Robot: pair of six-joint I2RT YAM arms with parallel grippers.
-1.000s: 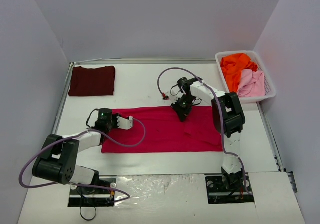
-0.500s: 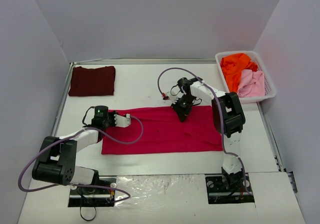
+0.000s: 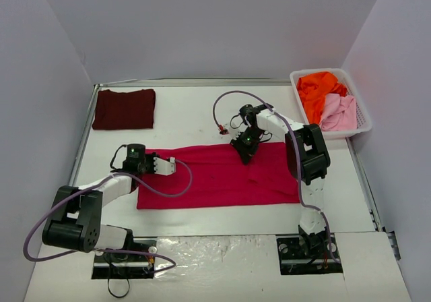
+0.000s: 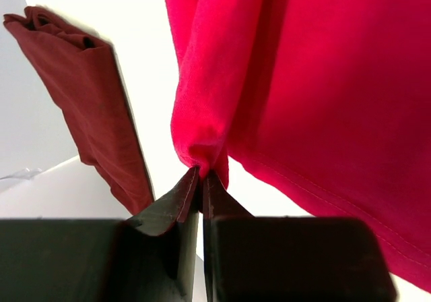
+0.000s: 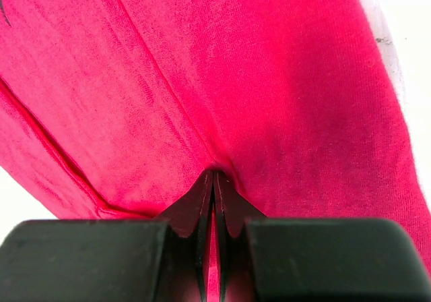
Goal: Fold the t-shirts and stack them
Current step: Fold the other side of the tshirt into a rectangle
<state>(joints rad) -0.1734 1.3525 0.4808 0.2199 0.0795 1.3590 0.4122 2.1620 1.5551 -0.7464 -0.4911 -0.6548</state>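
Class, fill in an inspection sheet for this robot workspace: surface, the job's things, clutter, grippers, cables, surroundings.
Surface: white table, bare around the cloth.
Job's things: red shirt spread mid-table; maroon shirt folded at the far left corner; orange shirt and pink shirt crumpled in the basket at far right.
Clutter: nothing seen.
Grippers: left gripper shut on the red shirt's left edge; right gripper shut on a pinch of it near its far edge.
Cables: a purple cable loops from each arm.
Surroundings: plain grey walls on three sides.
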